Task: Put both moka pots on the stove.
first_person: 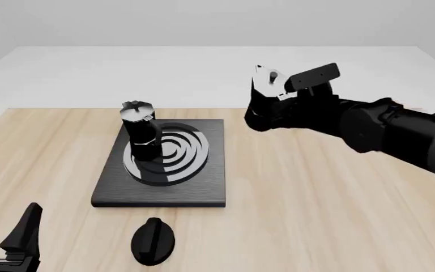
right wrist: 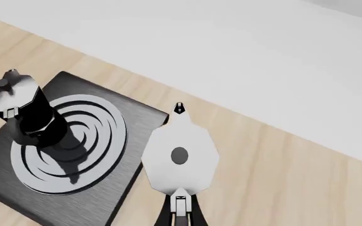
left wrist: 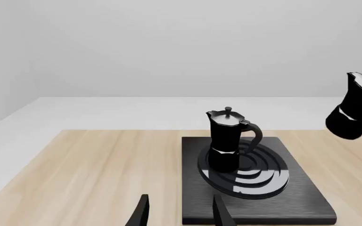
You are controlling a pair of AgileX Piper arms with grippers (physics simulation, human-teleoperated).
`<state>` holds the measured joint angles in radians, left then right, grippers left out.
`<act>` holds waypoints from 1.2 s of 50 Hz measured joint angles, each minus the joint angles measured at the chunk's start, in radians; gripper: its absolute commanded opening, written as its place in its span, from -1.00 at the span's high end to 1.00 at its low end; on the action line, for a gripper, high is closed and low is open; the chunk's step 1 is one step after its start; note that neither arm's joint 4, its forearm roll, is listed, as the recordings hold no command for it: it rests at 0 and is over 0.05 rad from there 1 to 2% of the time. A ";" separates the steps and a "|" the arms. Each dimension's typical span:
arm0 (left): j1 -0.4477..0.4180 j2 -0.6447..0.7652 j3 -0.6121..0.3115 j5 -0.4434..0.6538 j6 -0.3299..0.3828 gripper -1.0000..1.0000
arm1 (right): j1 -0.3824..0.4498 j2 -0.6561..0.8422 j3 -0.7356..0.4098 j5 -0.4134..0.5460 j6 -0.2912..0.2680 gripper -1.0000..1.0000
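Nearest me, my left gripper (first_person: 6, 235) is idling low at the near left corner of the table (first_person: 316, 198), its fingers spread apart and holding nothing. The round black knob (first_person: 153, 242) is lying just in front of the stove (first_person: 195, 192), apart from it. I am judging the job as half done: the first moka pot (first_person: 140, 131) is standing upright on the stove's silver rings, toward their left side, with the right part of the rings bare. What is left is the second moka pot (first_person: 267, 105), which I am carrying in the air to the right of the stove, clear of the table and tilted a little. My right gripper (right wrist: 179, 214) is clamping its handle, the forearm reaching in from the right, roughly level. In the right wrist view I am looking down on its silver lid, over wood beside the slab's far right corner, not yet above the rings.
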<state>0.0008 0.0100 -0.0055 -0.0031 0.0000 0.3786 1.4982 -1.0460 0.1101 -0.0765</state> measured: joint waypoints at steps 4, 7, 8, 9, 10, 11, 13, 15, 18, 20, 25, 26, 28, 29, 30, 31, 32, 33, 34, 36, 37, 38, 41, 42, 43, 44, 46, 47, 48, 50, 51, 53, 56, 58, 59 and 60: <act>0.000 0.000 0.000 0.000 0.000 -1.00 | 0.019 0.027 -0.032 0.005 0.002 1.00; 0.000 0.000 0.000 0.000 0.000 -1.00 | 0.034 0.046 -0.055 0.010 0.004 1.00; 0.000 0.000 0.000 0.000 0.000 -1.00 | 0.039 0.052 -0.063 0.011 0.004 1.00; 0.000 0.000 0.000 0.000 0.000 -1.00 | 0.043 0.058 -0.071 0.013 0.004 1.00; 0.000 0.000 0.000 0.000 0.000 -1.00 | 0.048 0.064 -0.078 0.014 0.005 1.00; 0.000 0.000 0.000 0.000 0.000 -1.00 | 0.052 0.069 -0.084 0.016 0.005 1.00; 0.000 0.000 0.000 0.000 0.000 -1.00 | 0.060 0.078 -0.097 0.018 0.004 1.00; 0.000 0.000 0.000 0.000 0.000 -1.00 | 0.068 0.087 -0.109 0.021 0.003 1.00; 0.000 0.000 0.000 0.000 0.000 -1.00 | 0.079 0.099 -0.127 0.025 0.000 1.00; 0.000 0.000 0.000 0.000 0.000 -1.00 | 0.086 0.107 -0.139 0.028 -0.001 1.00; 0.000 0.000 0.000 0.000 0.000 -1.00 | 0.101 0.126 -0.166 0.034 -0.005 1.00; 0.000 0.000 0.000 0.000 0.000 -1.00 | 0.104 0.130 -0.172 0.036 -0.006 1.00; 0.000 0.000 0.000 0.000 0.000 -1.00 | 0.109 0.139 -0.183 0.038 -0.006 1.00; 0.000 0.000 0.000 0.000 0.000 -1.00 | 0.111 0.143 -0.189 0.039 -0.006 1.00; 0.000 0.000 0.000 0.000 0.000 -1.00 | 0.113 0.148 -0.195 0.040 -0.006 1.00; 0.000 0.000 0.000 0.000 0.000 -1.00 | 0.115 0.153 -0.201 0.042 -0.006 1.00; 0.000 0.000 0.000 0.000 0.000 -1.00 | 0.117 0.158 -0.207 0.043 -0.005 1.00; 0.000 0.000 0.000 0.000 0.000 -1.00 | 0.119 0.164 -0.214 0.045 -0.005 1.00; 0.000 0.000 0.000 0.000 0.000 -1.00 | 0.121 0.169 -0.220 0.047 -0.004 1.00; 0.000 0.000 0.000 0.000 0.000 -1.00 | 0.125 0.180 -0.233 0.050 -0.003 1.00; 0.000 0.000 0.000 0.000 0.000 -1.00 | 0.127 0.186 -0.239 0.052 -0.002 1.00; 0.000 0.000 0.000 0.000 0.000 -1.00 | 0.129 0.192 -0.245 0.054 -0.001 1.00; 0.000 0.000 0.000 0.000 0.000 -1.00 | 0.136 0.207 -0.264 0.060 0.001 1.00; 0.000 0.000 0.000 0.000 0.000 -1.00 | 0.138 0.211 -0.270 0.062 0.001 1.00; 0.000 0.000 0.000 0.000 0.000 -1.00 | 0.141 0.215 -0.275 0.064 0.001 1.00; 0.000 0.000 0.000 0.000 0.000 -1.00 | 0.143 0.220 -0.281 0.067 0.002 1.00; 0.000 0.000 0.000 0.000 0.000 -1.00 | 0.148 0.229 -0.293 0.070 0.002 1.00; 0.000 0.000 0.000 0.000 0.000 -1.00 | 0.150 0.234 -0.299 0.072 0.002 1.00; 0.000 0.000 0.000 0.000 0.000 -1.00 | 0.153 0.239 -0.305 0.074 0.002 1.00; 0.000 0.000 0.000 0.000 0.000 -1.00 | 0.157 0.248 -0.317 0.077 0.003 1.00; 0.000 0.000 0.000 0.000 0.000 -1.00 | 0.159 0.253 -0.322 0.079 0.003 1.00; 0.000 0.000 0.000 0.000 0.000 -1.00 | 0.164 0.263 -0.334 0.082 0.003 1.00; 0.000 0.000 0.000 0.000 0.000 -1.00 | 0.170 0.276 -0.349 0.086 0.004 1.00; 0.000 0.000 0.000 0.000 0.000 -1.00 | 0.174 0.283 -0.357 0.088 0.004 1.00; 0.000 0.000 0.000 0.000 0.000 -1.00 | 0.176 0.287 -0.361 0.089 0.004 1.00; 0.000 0.000 0.000 0.000 0.000 -1.00 | 0.179 0.291 -0.364 0.090 0.004 1.00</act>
<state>0.0008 0.0100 -0.0055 -0.0031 -0.0001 0.5572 1.7888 -1.4104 0.2004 -0.0721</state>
